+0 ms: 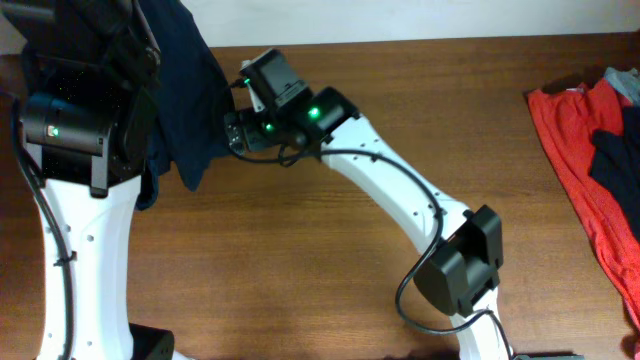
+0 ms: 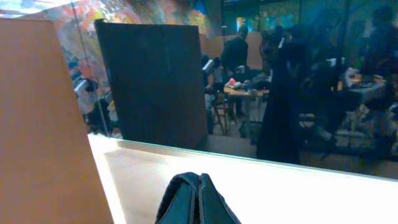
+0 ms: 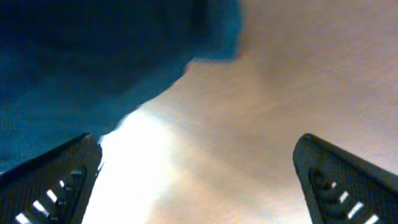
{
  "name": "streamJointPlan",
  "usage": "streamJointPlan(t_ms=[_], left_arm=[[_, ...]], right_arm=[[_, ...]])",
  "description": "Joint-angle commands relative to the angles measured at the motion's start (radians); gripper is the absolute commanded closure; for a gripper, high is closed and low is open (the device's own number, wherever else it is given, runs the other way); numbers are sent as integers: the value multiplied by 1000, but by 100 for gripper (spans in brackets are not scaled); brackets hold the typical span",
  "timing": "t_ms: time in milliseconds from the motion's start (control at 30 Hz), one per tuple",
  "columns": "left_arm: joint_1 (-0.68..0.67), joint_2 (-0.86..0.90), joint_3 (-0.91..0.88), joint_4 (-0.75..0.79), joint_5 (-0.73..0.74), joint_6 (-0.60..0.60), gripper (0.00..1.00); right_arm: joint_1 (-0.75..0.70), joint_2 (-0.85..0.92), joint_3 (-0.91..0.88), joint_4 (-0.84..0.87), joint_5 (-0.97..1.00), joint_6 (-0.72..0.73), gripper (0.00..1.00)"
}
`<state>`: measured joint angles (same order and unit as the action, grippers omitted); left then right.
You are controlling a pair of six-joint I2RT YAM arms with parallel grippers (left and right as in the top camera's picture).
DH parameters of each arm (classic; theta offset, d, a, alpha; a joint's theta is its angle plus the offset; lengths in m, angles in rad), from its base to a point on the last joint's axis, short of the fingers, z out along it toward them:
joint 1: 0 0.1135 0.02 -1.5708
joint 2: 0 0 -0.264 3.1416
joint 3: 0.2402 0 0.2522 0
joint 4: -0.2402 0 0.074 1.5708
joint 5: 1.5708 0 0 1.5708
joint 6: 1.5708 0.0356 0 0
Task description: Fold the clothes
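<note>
A dark blue garment (image 1: 186, 92) hangs off the table at the far left, lifted by my left arm. In the left wrist view my left gripper (image 2: 199, 200) is shut, with dark blue cloth bunched at its tip; the camera looks out over the table's edge into the room. In the overhead view the arm's body hides that gripper. My right gripper (image 1: 233, 134) is open, right beside the garment's hanging lower edge. In the right wrist view its fingers (image 3: 196, 143) are spread wide with nothing between them, and the blue cloth (image 3: 87, 62) fills the upper left.
A pile of red clothes (image 1: 575, 150) with a dark blue piece (image 1: 620, 160) on it lies at the table's right edge. The wooden table (image 1: 400, 100) stretches between the arms and that pile. The right arm's white links cross the table's middle.
</note>
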<state>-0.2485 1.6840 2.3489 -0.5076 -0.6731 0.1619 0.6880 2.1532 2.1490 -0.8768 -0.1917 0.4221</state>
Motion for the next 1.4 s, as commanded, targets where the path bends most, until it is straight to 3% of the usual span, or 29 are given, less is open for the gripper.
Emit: streamJointPlan(t_ms=[0,267,567,1000,1233,1367], left_arm=[[0,-35,31,37,-61,25,100],[0,-33,31,142,-210,89,100],[0,6,31,177,-584,106,100],[2,84,31,237,-659,94,99],[-3,106,31,240,-659,79,99],[-31,105,32,311,-659,97,99]], right_arm=[[-34,-13,-1,-3,-356,214,1],[-64,-2,-2,20,-570,376,2],[-53,0,-2,27,-549,310,2],[-50,2,-2,20,-583,311,1],[-26,2,-2,19,-389,29,1],[-14,2,-2,21,-413,82,2]])
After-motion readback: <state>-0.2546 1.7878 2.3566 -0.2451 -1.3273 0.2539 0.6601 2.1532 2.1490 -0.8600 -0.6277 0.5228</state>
